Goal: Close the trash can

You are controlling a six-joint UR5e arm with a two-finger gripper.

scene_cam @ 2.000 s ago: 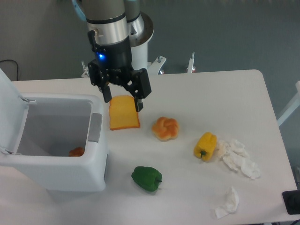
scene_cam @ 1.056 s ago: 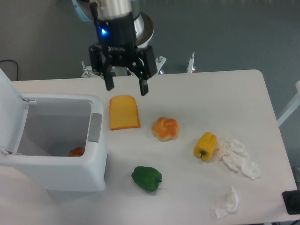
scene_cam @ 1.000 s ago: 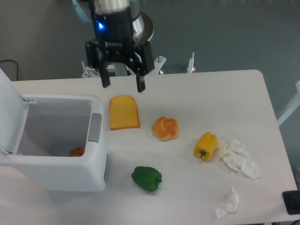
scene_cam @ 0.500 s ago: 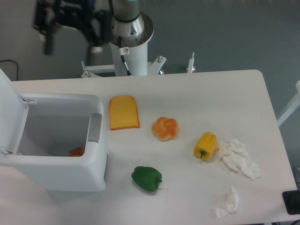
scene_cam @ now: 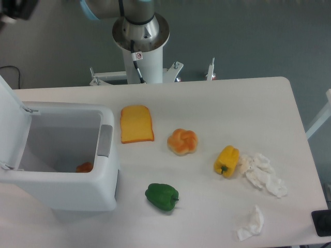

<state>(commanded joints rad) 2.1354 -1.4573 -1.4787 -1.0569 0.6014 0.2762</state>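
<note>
The trash can [scene_cam: 67,191] is a large white bin at the table's left side. It stands open, its flat lid [scene_cam: 9,116] tilted up at the far left edge of the view. A grey latch tab [scene_cam: 105,140] sits on its right rim. A small orange item [scene_cam: 84,167] lies inside at the bottom. Only a dark, blurred part of my gripper [scene_cam: 15,8] shows in the top left corner, high above and behind the bin. Its fingers are cut off by the frame edge.
A bread slice [scene_cam: 136,124], a bun [scene_cam: 182,141], a yellow pepper [scene_cam: 226,160] and a green pepper [scene_cam: 162,196] lie on the white table right of the bin. Crumpled tissues [scene_cam: 264,175] lie at the right. The arm's base [scene_cam: 140,36] stands behind the table.
My gripper rose from over the bread slice and swung far left and up, to the top left corner of the view. Nothing on the table has moved.
</note>
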